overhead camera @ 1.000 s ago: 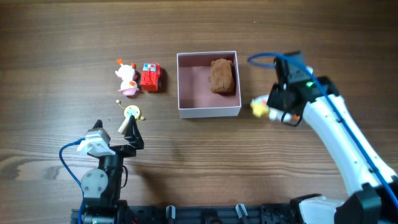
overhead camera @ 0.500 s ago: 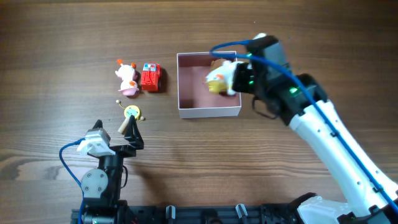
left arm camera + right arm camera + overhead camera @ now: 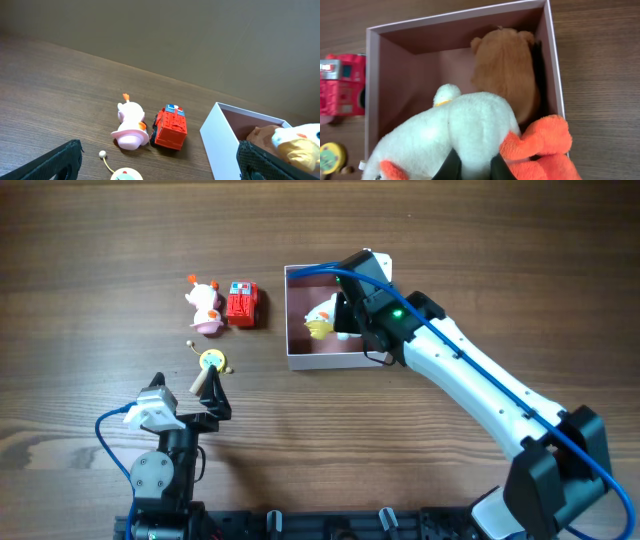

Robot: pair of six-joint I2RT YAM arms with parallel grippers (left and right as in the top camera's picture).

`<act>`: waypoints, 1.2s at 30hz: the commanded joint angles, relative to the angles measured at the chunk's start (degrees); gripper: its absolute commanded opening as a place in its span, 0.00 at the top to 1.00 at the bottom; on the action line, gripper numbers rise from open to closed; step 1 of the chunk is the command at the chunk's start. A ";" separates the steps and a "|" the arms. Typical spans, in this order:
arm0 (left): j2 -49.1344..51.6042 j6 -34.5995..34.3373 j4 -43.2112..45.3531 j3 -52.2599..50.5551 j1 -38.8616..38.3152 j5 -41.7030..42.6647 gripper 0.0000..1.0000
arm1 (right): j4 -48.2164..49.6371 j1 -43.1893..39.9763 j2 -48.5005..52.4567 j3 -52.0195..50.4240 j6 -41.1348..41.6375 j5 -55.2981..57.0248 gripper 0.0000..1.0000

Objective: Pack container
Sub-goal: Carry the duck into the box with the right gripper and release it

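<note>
Container beneath right fingers; white plush pinched between them.

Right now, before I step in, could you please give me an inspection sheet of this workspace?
Surface: wooden table, bare wood.
Job's things: container open-topped, brown plush lying inside; white plush bird held over it; pink-and-white figure, red toy truck and yellow round toy on the table to its left, not yet packed.
Clutter: nothing seen.
Hands: right hand shut on the white plush bird; left hand open, empty, near the yellow round toy.
Cables: blue cable along the right arm, second blue cable looped beside the left arm.
Surroundings: plain backdrop beyond the table; nothing else seen.
</note>
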 commanded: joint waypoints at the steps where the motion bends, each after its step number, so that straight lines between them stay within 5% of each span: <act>1: -0.46 0.94 0.13 -0.48 0.37 0.68 0.00 | 0.24 0.20 2.43 0.92 1.01 2.45 0.96; 36: -0.46 0.94 0.13 -0.48 0.37 0.68 0.00 | -2.97 0.24 12.72 0.52 4.13 1.11 0.96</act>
